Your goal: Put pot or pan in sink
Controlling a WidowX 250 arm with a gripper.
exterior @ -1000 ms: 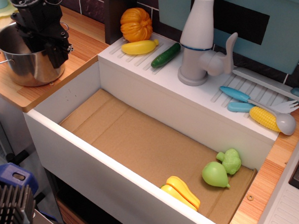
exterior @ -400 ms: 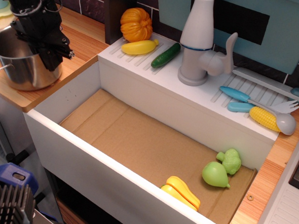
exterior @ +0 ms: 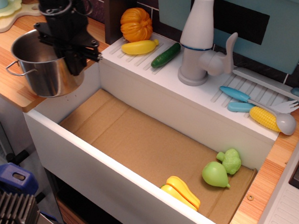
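The shiny steel pot [exterior: 43, 70] with a loop handle stands at the sink's left wall and the wooden counter edge. My black gripper [exterior: 71, 61] is shut on the pot's right rim, one finger inside and one outside. The sink [exterior: 80, 158] is a big white basin with a brown cardboard floor and a grey-white faucet [exterior: 199, 41] on its ridged rear ledge.
In the sink's right end lie a green pear [exterior: 215, 174], a green broccoli piece [exterior: 230, 160] and a yellow toy [exterior: 181, 191]. On the ledge are a pumpkin [exterior: 136, 24], a yellow squash [exterior: 138, 47], a cucumber [exterior: 166, 55], blue utensils [exterior: 241, 100] and corn [exterior: 264, 118].
My gripper has slid the pot right on the wooden counter, toward the sink's left wall.
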